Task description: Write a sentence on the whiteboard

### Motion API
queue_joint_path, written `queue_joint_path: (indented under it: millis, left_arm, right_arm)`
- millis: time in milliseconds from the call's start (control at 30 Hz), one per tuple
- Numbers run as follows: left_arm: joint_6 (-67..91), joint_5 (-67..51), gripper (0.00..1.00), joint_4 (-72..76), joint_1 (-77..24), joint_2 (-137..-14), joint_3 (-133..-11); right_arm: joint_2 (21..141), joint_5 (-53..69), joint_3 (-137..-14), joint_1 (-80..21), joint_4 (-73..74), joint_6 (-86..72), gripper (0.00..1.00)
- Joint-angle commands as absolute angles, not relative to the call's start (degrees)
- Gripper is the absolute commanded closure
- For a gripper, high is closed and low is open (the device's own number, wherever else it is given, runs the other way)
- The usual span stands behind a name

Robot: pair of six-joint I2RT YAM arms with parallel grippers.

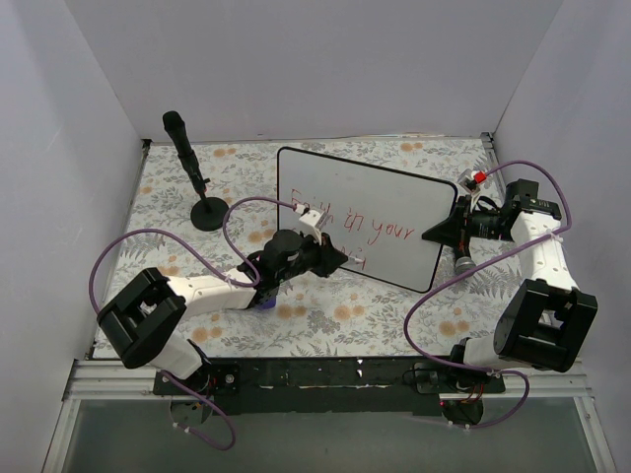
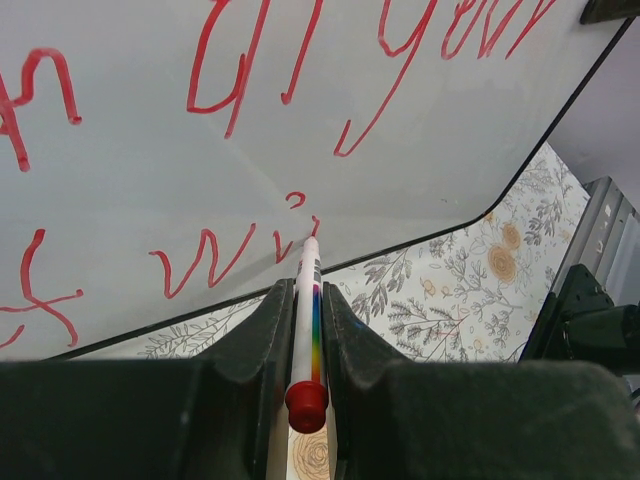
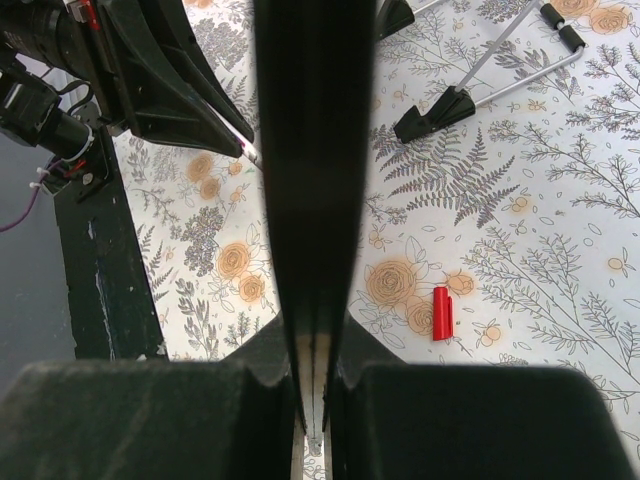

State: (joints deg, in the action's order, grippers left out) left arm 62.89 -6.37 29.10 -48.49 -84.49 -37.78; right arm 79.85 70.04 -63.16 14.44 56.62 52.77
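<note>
While the first line, ending in "in your", looked finished in red, the sentence (image 1: 392,233) was incomplete: its second line had reached only "wi". The whiteboard (image 1: 394,187) stood tilted on the floral surface (image 1: 325,315), right of centre. The left fingers (image 2: 262,340) pinched the marker (image 2: 306,320), with its tip touching the board just past the last stroke. The right fingers (image 3: 268,355) were clamped on the board's right edge, apparently steadying it. Judged remaining: the word's last letters, perhaps recapping. A red cap (image 3: 441,313) lay loose on the surface.
</note>
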Motion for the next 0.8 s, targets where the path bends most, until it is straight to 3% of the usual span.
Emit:
queue_joint_path:
  millis: [0, 767]
  left_arm:
    - [62.6, -4.0, 1.0, 30.8, -48.2, -81.7, -39.9]
    - [63.2, -4.1, 1.0, 31.6, -48.2, -80.6, -39.8]
  right_arm:
    - [78.1, 65.6, -63.2, 13.8, 57.8, 53.8, 0.99]
    - [78.1, 65.6, -63.3, 13.8, 57.8, 53.9, 0.99]
